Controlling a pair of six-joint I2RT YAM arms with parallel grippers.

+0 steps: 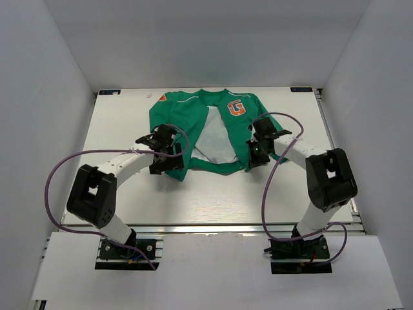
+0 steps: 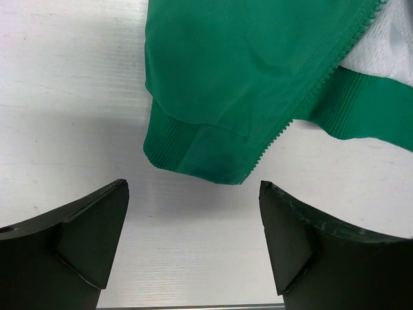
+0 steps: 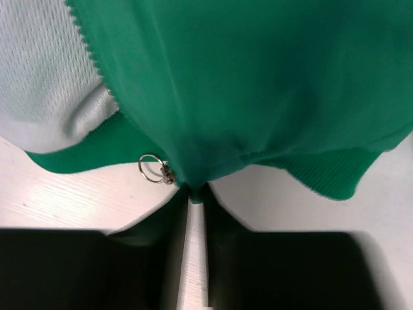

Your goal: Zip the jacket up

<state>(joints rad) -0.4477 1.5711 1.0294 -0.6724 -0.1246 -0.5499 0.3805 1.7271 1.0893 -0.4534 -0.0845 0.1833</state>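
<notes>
The green jacket lies face up at the back of the table, its front open on the light grey lining, with an orange G patch. My left gripper hovers open over bare table just short of the left front panel's ribbed hem corner; its place in the top view is. My right gripper is shut on the jacket's right hem, right beside the zipper's ring pull. In the top view the right gripper sits at the lower right hem.
The white table is walled in by white panels on three sides. Purple cables loop out from the left arm and the right arm. A small orange triangle patch marks the left sleeve.
</notes>
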